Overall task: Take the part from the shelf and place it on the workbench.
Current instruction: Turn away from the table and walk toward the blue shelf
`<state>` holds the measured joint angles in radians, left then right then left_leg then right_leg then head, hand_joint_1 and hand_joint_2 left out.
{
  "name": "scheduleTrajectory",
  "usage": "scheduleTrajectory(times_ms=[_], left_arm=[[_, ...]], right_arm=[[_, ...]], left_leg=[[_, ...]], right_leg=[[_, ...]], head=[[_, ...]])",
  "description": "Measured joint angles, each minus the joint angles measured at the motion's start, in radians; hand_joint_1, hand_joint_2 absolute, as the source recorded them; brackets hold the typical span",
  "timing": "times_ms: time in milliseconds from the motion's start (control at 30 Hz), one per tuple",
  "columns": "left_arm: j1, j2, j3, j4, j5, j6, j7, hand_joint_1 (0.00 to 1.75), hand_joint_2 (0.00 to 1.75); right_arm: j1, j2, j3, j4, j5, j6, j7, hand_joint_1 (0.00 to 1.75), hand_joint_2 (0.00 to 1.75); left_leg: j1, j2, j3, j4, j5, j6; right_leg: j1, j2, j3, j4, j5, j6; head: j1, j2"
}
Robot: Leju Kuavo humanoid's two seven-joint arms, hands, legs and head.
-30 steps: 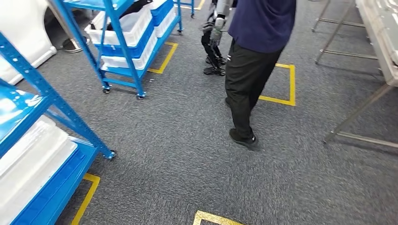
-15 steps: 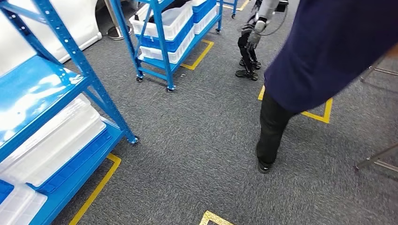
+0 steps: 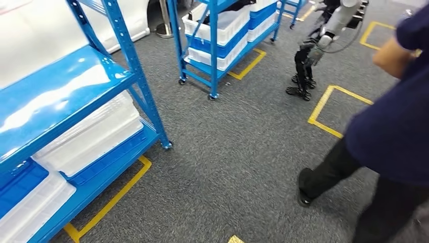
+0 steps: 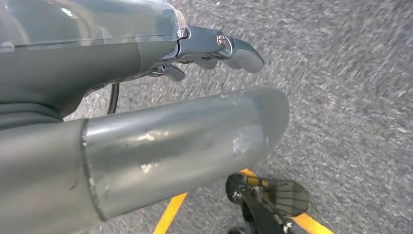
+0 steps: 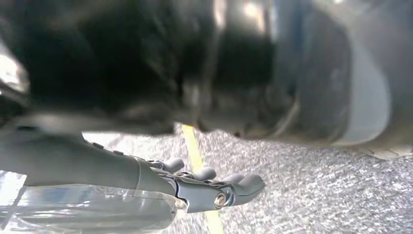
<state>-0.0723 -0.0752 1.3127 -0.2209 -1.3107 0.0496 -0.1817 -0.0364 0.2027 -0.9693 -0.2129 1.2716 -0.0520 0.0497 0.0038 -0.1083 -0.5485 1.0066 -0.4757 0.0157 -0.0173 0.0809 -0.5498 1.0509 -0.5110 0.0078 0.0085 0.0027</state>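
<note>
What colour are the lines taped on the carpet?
Yellow floor lines on grey carpet; clearest in the head view.

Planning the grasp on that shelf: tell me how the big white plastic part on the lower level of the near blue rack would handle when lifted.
The white plastic part looks like a stack of deep bins, so one hand would probably let it sag or tilt. Its thin moulded look suggests it is light for its size. The smooth surface may be slippery. It lies on the blue rack shelf, so sliding it out first seems likely.

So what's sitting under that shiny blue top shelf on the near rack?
Under the blue shelf lie white plastic bins and a blue bin. The shelf covers their far ends, and any contents cannot be seen.
</note>
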Motion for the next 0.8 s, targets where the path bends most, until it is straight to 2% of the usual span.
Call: scheduleTrajectory(times_ms=[33, 67, 100, 133, 167, 200, 233, 267, 300, 333, 367, 400, 467, 500, 533, 567, 600, 667, 700, 733, 767, 800], left_arm=[[0.000, 0.000, 0.000, 0.000, 0.001, 0.000, 0.000, 0.00, 0.00], [0.001, 0.000, 0.000, 0.000, 0.001, 0.000, -0.001, 0.00, 0.00], [0.004, 0.000, 0.000, 0.000, 0.002, 0.000, 0.000, 0.00, 0.00], [0.006, 0.000, 0.000, 0.000, 0.002, 0.000, 0.000, 0.00, 0.00], [0.006, 0.000, 0.000, 0.000, 0.002, 0.000, 0.001, 0.00, 0.00], [0.004, 0.000, 0.000, 0.000, 0.002, 0.000, 0.001, 0.00, 0.00], [0.002, 0.000, 0.000, 0.000, 0.002, 0.000, 0.002, 0.00, 0.00], [-0.001, 0.000, 0.000, 0.000, 0.002, 0.000, 0.002, 0.00, 0.00], [-0.001, 0.000, 0.000, 0.000, 0.002, 0.000, 0.002, 0.00, 0.00], [0.000, 0.000, 0.000, 0.000, 0.001, 0.000, 0.003, 0.00, 0.00], [0.002, 0.000, 0.000, 0.000, 0.000, 0.000, 0.004, 0.00, 0.00], [0.005, 0.000, 0.000, 0.000, -0.001, 0.000, 0.005, 0.00, 0.00], [0.004, 0.000, 0.000, 0.000, -0.004, 0.000, 0.005, 0.00, 0.00], [0.003, 0.001, 0.000, 0.000, -0.005, 0.000, 0.005, 0.00, 0.00], [0.003, 0.002, 0.000, 0.000, -0.005, 0.000, 0.005, 0.00, 0.00], [0.004, 0.002, 0.000, 0.000, -0.006, 0.000, 0.005, 0.00, 0.00], [0.006, 0.003, 0.000, 0.000, -0.006, 0.000, 0.006, 0.00, 0.00], [0.007, 0.003, 0.000, 0.000, -0.006, 0.000, 0.006, 0.00, 0.00], [0.005, 0.002, 0.000, 0.000, -0.006, 0.000, 0.006, 0.00, 0.00], [0.004, 0.002, 0.000, 0.000, -0.006, 0.000, 0.007, 0.00, 0.00], [0.002, 0.002, 0.000, 0.000, -0.006, 0.000, 0.007, 0.00, 0.00], [0.002, 0.002, 0.000, 0.000, -0.006, 0.000, 0.007, 0.00, 0.00]], right_arm=[[0.000, 0.000, 0.000, 0.000, 0.001, 0.000, 0.000, 0.00, 0.00], [-0.001, 0.000, 0.000, 0.000, 0.003, 0.000, -0.001, 0.00, 0.00], [-0.002, 0.000, 0.000, 0.000, 0.004, 0.000, -0.002, 0.00, 0.00], [-0.002, 0.000, 0.000, 0.000, 0.006, 0.000, -0.002, 0.00, 0.00], [-0.001, 0.000, 0.000, 0.000, 0.006, 0.001, -0.002, 0.00, 0.00], [0.000, 0.000, 0.000, 0.000, 0.007, 0.001, -0.002, 0.00, 0.00], [0.002, 0.000, 0.000, 0.000, 0.007, 0.001, -0.001, 0.00, 0.00], [0.004, 0.000, 0.000, 0.000, 0.007, 0.001, -0.001, 0.00, 0.00], [0.005, -0.001, 0.000, 0.000, 0.007, 0.001, 0.000, 0.00, 0.00], [0.005, -0.001, 0.000, 0.000, 0.007, 0.001, 0.001, 0.00, 0.00], [0.004, -0.001, 0.000, 0.000, 0.007, 0.001, 0.002, 0.00, 0.00], [0.004, -0.001, 0.000, 0.000, 0.008, 0.001, 0.002, 0.00, 0.00], [0.003, -0.001, 0.000, 0.000, 0.008, 0.004, 0.003, 0.00, 0.00], [0.002, -0.001, 0.000, 0.000, 0.008, 0.005, 0.003, 0.00, 0.00], [0.000, -0.001, 0.000, 0.000, 0.008, 0.006, 0.003, 0.00, 0.00], [-0.002, -0.001, 0.000, 0.000, 0.008, 0.007, 0.003, 0.00, 0.00], [-0.004, -0.001, 0.000, 0.000, 0.008, 0.008, 0.003, 0.00, 0.00], [-0.006, -0.001, 0.000, 0.000, 0.008, 0.008, 0.002, 0.00, 0.00], [-0.005, -0.002, 0.000, 0.000, 0.008, 0.008, 0.002, 0.00, 0.00], [-0.003, -0.002, 0.000, 0.000, 0.008, 0.008, 0.002, 0.00, 0.00], [-0.002, -0.003, 0.000, 0.000, 0.008, 0.008, 0.001, 0.00, 0.00], [-0.002, -0.004, 0.000, 0.000, 0.008, 0.008, 0.000, 0.00, 0.00]], left_leg=[[0.001, -0.012, -0.006, 0.003, 0.000, -0.007], [0.003, -0.025, -0.012, 0.003, 0.001, -0.014], [0.005, -0.023, -0.015, 0.004, 0.001, -0.020], [0.006, -0.005, -0.021, 0.015, -0.007, -0.025], [0.006, 0.023, -0.036, 0.046, -0.027, -0.029], [0.007, 0.058, -0.060, 0.097, -0.057, -0.033], [0.007, 0.082, -0.092, 0.162, -0.092, -0.037], [0.009, 0.095, -0.123, 0.226, -0.120, -0.041], [0.010, 0.099, -0.142, 0.267, -0.131, -0.044], [0.010, 0.103, -0.142, 0.270, -0.122, -0.045], [0.010, 0.107, -0.122, 0.233, -0.095, -0.045], [0.009, 0.119, -0.084, 0.165, -0.059, -0.041], [0.001, 0.159, -0.017, 0.039, -0.013, -0.028], [-0.003, 0.171, -0.002, 0.007, -0.007, -0.021], [-0.007, 0.174, 0.001, -0.002, -0.009, -0.014], [-0.008, 0.163, 0.001, -0.007, -0.006, -0.009], [-0.006, 0.152, 0.006, -0.014, -0.001, -0.004], [0.001, 0.131, 0.015, -0.031, 0.011, 0.007], [0.004, 0.121, 0.018, -0.035, 0.015, 0.011], [0.005, 0.110, 0.017, -0.036, 0.016, 0.014], [0.005, 0.097, 0.016, -0.035, 0.017, 0.014], [0.005, 0.083, 0.016, -0.034, 0.016, 0.014]], right_leg=[[0.001, 0.007, 0.002, -0.010, -0.004, -0.004], [0.002, -0.002, 0.003, -0.014, -0.003, -0.010], [0.003, -0.017, 0.005, -0.018, 0.000, -0.018], [0.003, -0.030, 0.007, -0.024, 0.002, -0.026], [0.002, -0.045, 0.009, -0.029, 0.005, -0.033], [0.003, -0.061, 0.010, -0.033, 0.006, -0.038], [0.005, -0.077, 0.010, -0.033, 0.005, -0.042], [0.007, -0.094, 0.010, -0.032, 0.004, -0.043], [0.009, -0.110, 0.010, -0.032, 0.002, -0.044], [0.010, -0.125, 0.011, -0.031, -0.001, -0.045], [0.011, -0.138, 0.013, -0.030, -0.003, -0.044], [0.012, -0.151, 0.016, -0.029, -0.006, -0.042], [0.015, -0.172, 0.024, -0.029, -0.012, -0.035], [0.016, -0.182, 0.027, -0.030, -0.014, -0.030], [0.016, -0.191, 0.031, -0.032, -0.016, -0.025], [0.015, -0.199, 0.035, -0.034, -0.017, -0.020], [0.013, -0.195, 0.040, -0.032, -0.020, -0.014], [0.011, -0.149, 0.025, 0.012, -0.054, -0.005], [0.009, -0.117, 0.001, 0.065, -0.084, -0.002], [0.008, -0.097, -0.033, 0.133, -0.118, 0.000], [0.007, -0.088, -0.066, 0.196, -0.141, 0.002], [0.005, -0.085, -0.087, 0.234, -0.146, 0.004]], head=[[0.000, 0.000], [0.000, 0.000], [0.000, 0.000], [-0.001, 0.000], [-0.001, 0.000], [-0.001, 0.000], [-0.001, 0.000], [-0.001, 0.000], [-0.001, 0.000], [-0.001, 0.000], [-0.001, 0.000], [-0.001, 0.000], [-0.001, 0.000], [-0.001, 0.000], [-0.001, 0.000], [-0.001, 0.000], [-0.001, 0.000], [-0.001, 0.000], [-0.001, 0.000], [-0.001, 0.000], [-0.001, 0.000], [-0.001, 0.000]])
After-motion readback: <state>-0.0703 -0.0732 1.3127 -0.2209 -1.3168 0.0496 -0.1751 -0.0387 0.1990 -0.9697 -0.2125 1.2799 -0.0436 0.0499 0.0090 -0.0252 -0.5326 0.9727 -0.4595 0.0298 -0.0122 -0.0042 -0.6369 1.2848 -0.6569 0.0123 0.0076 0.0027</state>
